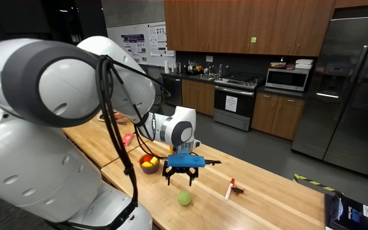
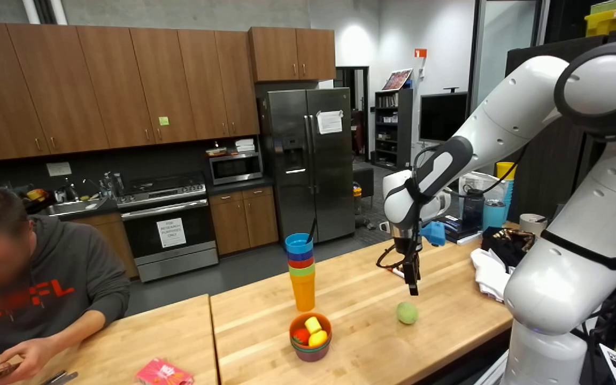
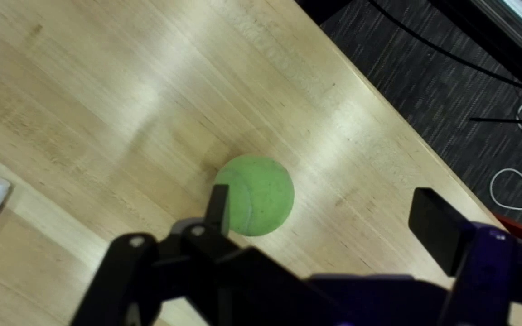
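1. The step in hand seems to be the approach: the gripper [image 1: 179, 182] is hanging above the wooden table [image 1: 260, 207], close to the green tennis ball [image 1: 184, 197], and it is not touching the ball.
2. The ball is lying on the table top, near one long edge.
3. The two fingers [image 3: 440, 231] are standing wide apart, and they are holding nothing. In the wrist view, the ball is appearing off-centre: one finger is covering a small part of its side, while the other finger is standing well away.
4. In my judgement, the next move is calling for a small sideways correction, so that the ball is sitting between both fingers, and then for a slow lowering. A push from only one finger could make this round ball roll.
5. As for the pose, the robot arm [image 2: 500, 112] is bending over the table and sloping down to the gripper; in both exterior views the fingers are pointing almost straight down.
6. A marker [image 1: 228, 191] is lying on one side of the ball, and a bowl [image 1: 152, 170] with colourful pieces is standing on the other.
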Controlling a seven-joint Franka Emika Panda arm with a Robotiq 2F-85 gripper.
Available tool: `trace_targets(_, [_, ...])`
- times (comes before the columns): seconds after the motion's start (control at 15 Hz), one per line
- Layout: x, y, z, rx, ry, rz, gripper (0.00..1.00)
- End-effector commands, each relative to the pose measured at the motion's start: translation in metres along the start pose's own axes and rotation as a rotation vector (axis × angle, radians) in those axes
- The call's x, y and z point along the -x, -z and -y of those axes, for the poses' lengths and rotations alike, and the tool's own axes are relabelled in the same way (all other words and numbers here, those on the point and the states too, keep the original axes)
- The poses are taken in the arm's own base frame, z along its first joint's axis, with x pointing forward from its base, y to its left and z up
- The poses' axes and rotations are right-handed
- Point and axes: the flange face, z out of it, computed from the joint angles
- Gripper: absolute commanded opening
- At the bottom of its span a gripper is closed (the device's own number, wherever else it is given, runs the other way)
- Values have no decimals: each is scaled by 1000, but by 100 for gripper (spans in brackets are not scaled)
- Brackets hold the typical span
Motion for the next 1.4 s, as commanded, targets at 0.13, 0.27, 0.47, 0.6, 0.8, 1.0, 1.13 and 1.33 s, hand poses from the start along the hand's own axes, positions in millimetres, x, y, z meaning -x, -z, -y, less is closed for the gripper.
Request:
trace_targets(0.13, [-9,-15,12,1,22,59,100])
trace_targets(0.27, [-9,-22,11,-2,18,81,100])
trace_targets(0.47, [-9,-36,10,-5,36,125,100])
trace_targets(0.6, [-10,-45,11,-2,49,150,100])
trace_targets(0.8, [-14,-58,15,5,81,189,100])
trace_targets(1.0, [-19,-70,18,41,118,221,100])
trace_targets(1.13, [-16,-80,16,53,129,261,100])
trace_targets(1.33, [-12,-91,14,55,131,303,100])
